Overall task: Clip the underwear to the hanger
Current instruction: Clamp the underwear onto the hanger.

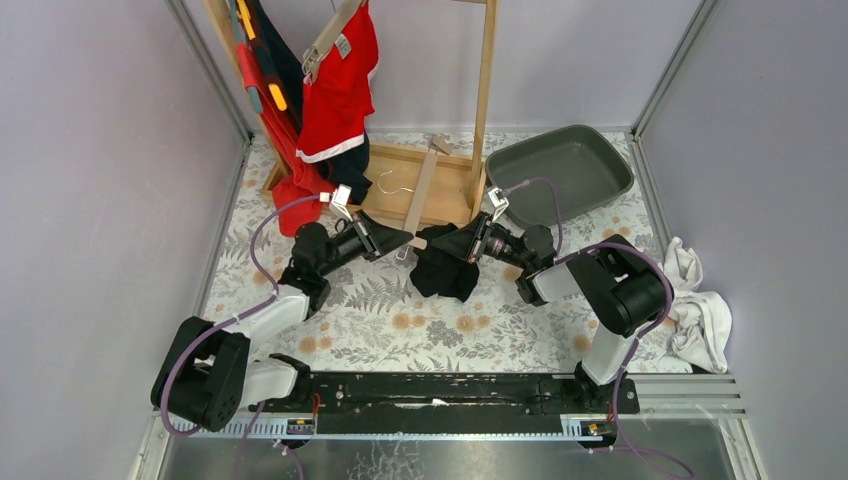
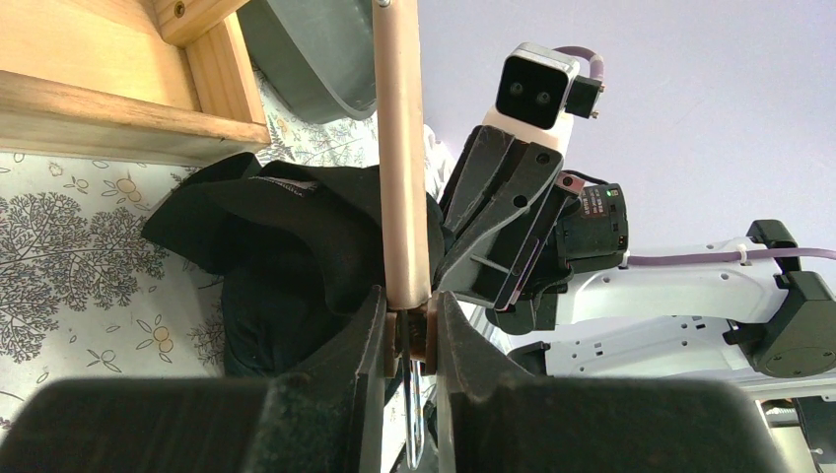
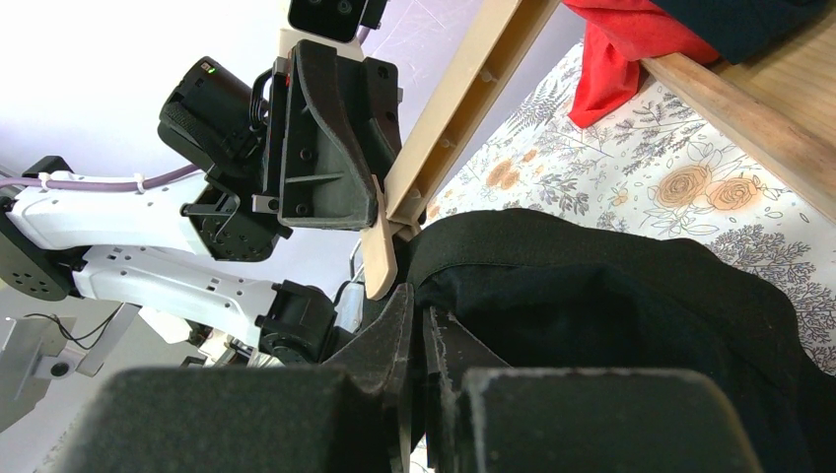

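The tan hanger (image 1: 422, 195) lies slanted over the wooden rack base, its near end by the black underwear (image 1: 445, 272). My left gripper (image 1: 402, 243) is shut on the clip at that near end. In the left wrist view the jaws (image 2: 409, 325) squeeze the clip's tabs below the hanger bar (image 2: 399, 148), with the underwear (image 2: 286, 227) just left of it. My right gripper (image 1: 462, 245) is shut on the underwear's edge. The right wrist view shows its jaws (image 3: 422, 310) pinching the black fabric (image 3: 611, 305) right beside the clip (image 3: 380, 256).
A wooden rack (image 1: 485, 90) stands behind, with red and dark garments (image 1: 335, 90) hanging on it. A grey bin (image 1: 560, 170) sits at the back right. White cloths (image 1: 698, 312) lie at the right edge. Walls close in both sides.
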Available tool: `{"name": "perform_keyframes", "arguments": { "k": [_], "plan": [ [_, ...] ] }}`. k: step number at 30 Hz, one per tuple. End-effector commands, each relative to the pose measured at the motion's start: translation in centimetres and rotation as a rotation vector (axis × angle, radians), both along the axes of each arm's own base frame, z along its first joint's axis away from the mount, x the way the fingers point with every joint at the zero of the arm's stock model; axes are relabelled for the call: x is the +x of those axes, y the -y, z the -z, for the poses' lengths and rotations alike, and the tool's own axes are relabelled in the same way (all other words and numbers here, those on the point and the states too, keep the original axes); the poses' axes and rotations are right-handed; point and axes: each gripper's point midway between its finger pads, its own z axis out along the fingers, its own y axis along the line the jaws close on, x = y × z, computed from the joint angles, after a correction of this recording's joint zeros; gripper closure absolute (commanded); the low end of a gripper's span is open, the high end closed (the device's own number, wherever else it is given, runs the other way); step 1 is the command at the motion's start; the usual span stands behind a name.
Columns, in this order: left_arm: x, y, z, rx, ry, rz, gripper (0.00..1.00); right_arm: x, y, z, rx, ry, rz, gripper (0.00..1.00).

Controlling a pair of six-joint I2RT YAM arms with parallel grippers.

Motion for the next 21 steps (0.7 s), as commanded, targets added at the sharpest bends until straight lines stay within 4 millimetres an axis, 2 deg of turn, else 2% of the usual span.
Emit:
{"name": "perform_keyframes", "arguments": {
  "k": [1, 11, 21],
  "plan": [
    [0.0, 0.1, -2.8, -0.043, 0.101, 0.012, 1.00, -0.2, -0.1, -3.6, 0.080, 0.152, -0.013, 1.00],
    [0.1, 0.2, -2.0, -0.037, 0.087, 0.015, 1.00, 0.0, -0.2, -3.9, 0.084, 0.156, -0.012, 1.00],
    [0.0, 0.2, -1.6, -0.028, 0.085, 0.018, 0.77, -0.2, -0.1, -3.2, 0.075, 0.139, -0.011, 1.00]
  ]
}}
